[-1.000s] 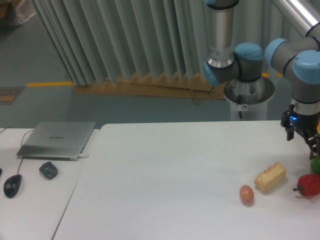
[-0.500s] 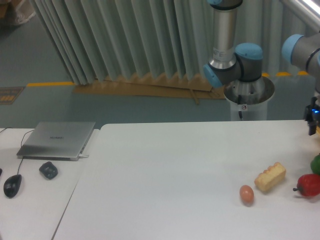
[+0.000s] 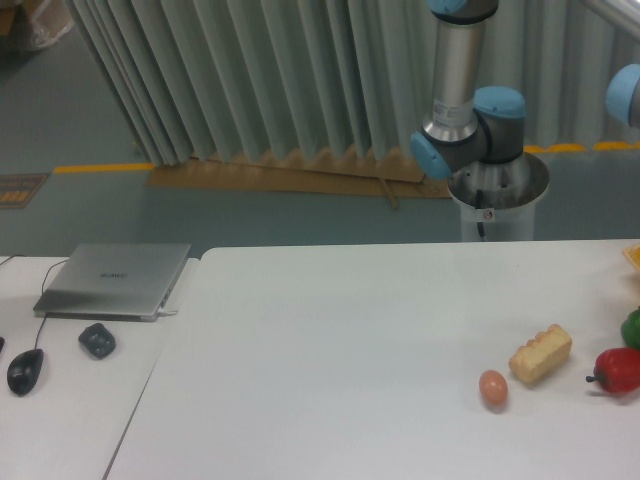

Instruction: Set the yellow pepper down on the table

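Note:
The white table (image 3: pixel 350 330) fills the lower middle and right of the view. A small yellow-orange sliver (image 3: pixel 633 255) shows at the right edge above the table; too little of it is visible to tell whether it is the yellow pepper. My gripper is past the right edge of the frame. Only the arm's base (image 3: pixel 497 185), its upright link (image 3: pixel 455 70) and a blue joint (image 3: pixel 627 95) at the top right can be seen.
A brown egg (image 3: pixel 493 388), a pale bread-like block (image 3: pixel 541 353), a red pepper (image 3: pixel 618 370) and a green thing (image 3: pixel 632 328) lie at the table's right. On the smaller desk to the left sit a laptop (image 3: pixel 115 278), a mouse (image 3: pixel 25 370) and a dark object (image 3: pixel 97 340).
The gripper has moved right from above the red pepper and left the frame. The objects on the table have not moved.

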You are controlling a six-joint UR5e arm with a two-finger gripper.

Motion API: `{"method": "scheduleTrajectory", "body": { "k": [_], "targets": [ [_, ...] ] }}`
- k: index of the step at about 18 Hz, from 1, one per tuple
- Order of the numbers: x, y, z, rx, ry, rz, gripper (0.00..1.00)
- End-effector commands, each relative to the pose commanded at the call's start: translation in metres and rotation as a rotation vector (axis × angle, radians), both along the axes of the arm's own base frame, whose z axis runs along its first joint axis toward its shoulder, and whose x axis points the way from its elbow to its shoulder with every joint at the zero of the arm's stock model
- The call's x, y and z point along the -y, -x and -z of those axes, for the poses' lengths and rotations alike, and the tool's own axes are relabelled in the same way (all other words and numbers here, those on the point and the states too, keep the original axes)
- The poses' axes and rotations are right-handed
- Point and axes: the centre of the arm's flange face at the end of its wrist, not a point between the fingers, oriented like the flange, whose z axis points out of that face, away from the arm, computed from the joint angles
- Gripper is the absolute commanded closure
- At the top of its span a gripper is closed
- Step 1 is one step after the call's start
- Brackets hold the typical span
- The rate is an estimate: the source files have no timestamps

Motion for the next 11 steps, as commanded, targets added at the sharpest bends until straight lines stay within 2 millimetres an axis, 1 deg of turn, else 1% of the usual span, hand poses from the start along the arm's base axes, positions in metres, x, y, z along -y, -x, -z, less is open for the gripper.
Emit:
{"method": "scheduleTrajectory", "body": {
  "k": [3, 5, 7, 8, 9, 11],
  "targets": [
    [0.011, 0.012, 0.009, 0.008, 0.012, -0.021, 0.00],
    [0.019, 0.021, 0.008, -0.007, 0.051, -0.020, 0.00],
    [0.018, 0.029, 0.019, 0.005, 0.062, -0.005, 0.00],
    [0.021, 0.034, 0.023, 0.008, 0.064, -0.010, 0.00],
    [0.025, 0.039, 0.024, 0.007, 0.064, -0.014, 0.00],
    [0.024, 0.049, 0.040, 0.013, 0.069, 0.006, 0.00]
  ]
}}
